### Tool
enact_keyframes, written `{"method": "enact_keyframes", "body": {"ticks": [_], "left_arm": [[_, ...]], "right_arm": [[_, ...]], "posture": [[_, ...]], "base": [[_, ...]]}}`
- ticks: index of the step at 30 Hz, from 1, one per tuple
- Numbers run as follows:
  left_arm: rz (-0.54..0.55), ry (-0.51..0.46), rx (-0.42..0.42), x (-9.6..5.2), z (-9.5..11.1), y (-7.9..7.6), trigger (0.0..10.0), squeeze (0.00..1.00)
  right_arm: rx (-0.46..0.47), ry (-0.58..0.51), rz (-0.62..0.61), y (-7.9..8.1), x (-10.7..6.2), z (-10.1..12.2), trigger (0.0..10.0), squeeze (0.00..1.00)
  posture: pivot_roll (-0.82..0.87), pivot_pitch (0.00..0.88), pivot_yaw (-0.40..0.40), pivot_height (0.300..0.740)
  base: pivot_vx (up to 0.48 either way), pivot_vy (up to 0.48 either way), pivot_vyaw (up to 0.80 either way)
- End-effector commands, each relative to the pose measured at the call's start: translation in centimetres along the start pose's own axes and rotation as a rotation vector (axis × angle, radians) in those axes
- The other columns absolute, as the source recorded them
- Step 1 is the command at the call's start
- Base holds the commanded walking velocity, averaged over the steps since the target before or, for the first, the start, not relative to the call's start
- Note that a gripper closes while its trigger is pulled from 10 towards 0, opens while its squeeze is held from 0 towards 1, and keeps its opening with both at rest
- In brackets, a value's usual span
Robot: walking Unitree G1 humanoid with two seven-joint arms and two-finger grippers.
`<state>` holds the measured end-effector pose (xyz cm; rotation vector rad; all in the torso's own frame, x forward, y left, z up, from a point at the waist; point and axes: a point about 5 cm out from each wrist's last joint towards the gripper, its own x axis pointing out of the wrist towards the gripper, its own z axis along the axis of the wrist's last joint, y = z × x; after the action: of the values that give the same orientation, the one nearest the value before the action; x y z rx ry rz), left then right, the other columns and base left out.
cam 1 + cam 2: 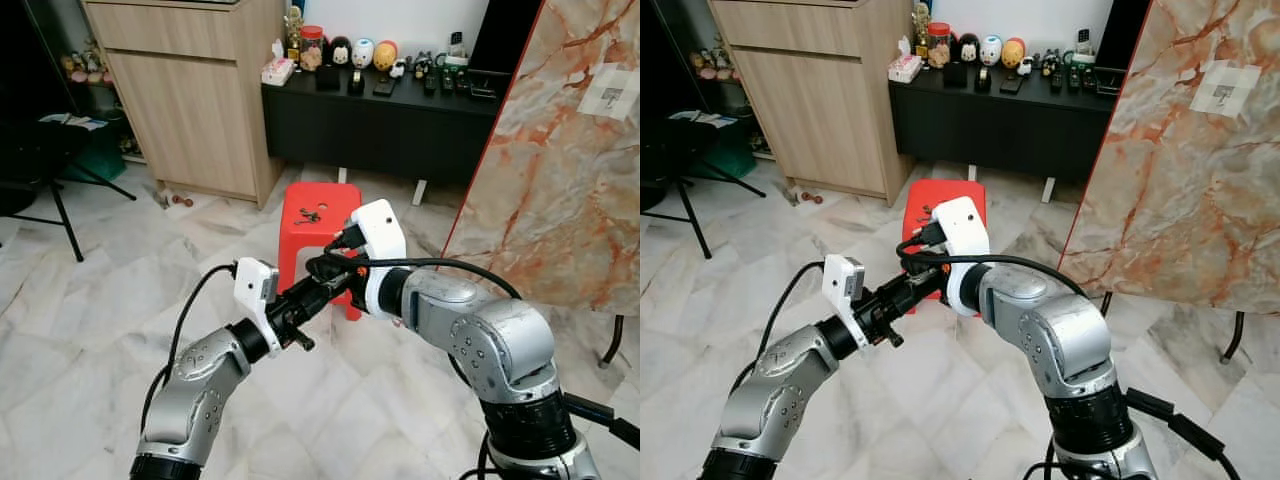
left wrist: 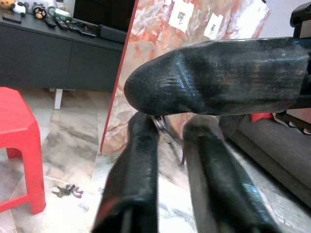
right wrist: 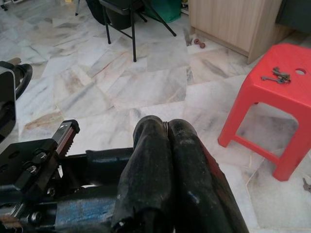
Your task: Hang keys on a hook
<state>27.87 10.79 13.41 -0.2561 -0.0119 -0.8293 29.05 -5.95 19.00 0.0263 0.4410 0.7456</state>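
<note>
A small bunch of keys (image 1: 308,215) lies on top of a red plastic stool (image 1: 320,240). A second bunch of keys (image 2: 68,191) lies on the floor beside the stool's leg. Small hooks on white pads (image 1: 610,92) are stuck high on the marble panel (image 1: 570,180) at the right. Both arms are raised in front of the stool and their fingers cross. My right gripper (image 3: 165,124) is shut, fingers pressed together, and lies across the tips of my left gripper (image 2: 170,124). The left gripper's fingers stand slightly apart, a small metal thing between them.
A wooden cabinet (image 1: 190,90) stands at the back left. A low black sideboard (image 1: 380,120) with figurines and remotes stands behind the stool. A black chair (image 1: 40,170) is at the left, and a grey sofa (image 2: 277,145) is past the panel. The floor is marble tile.
</note>
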Motion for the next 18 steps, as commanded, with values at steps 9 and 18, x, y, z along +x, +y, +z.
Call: {"method": "enact_keyframes", "body": {"ticks": [9,18], "left_arm": [[-0.028,-0.018,-0.007,0.27,0.52,-0.31,0.0,0.00],[-0.034,-0.017,-0.007,0.24,0.54,-0.34,0.0,0.00]], "right_arm": [[0.002,-0.014,-0.001,-0.02,-0.16,0.34,10.0,0.00],[0.002,-0.014,-0.003,-0.05,-0.13,0.38,10.0,0.00]], "posture": [[-0.05,0.046,-0.051,0.740],[-0.05,0.046,-0.051,0.740]], "base": [[0.000,0.000,0.00],[0.000,0.000,0.00]]}}
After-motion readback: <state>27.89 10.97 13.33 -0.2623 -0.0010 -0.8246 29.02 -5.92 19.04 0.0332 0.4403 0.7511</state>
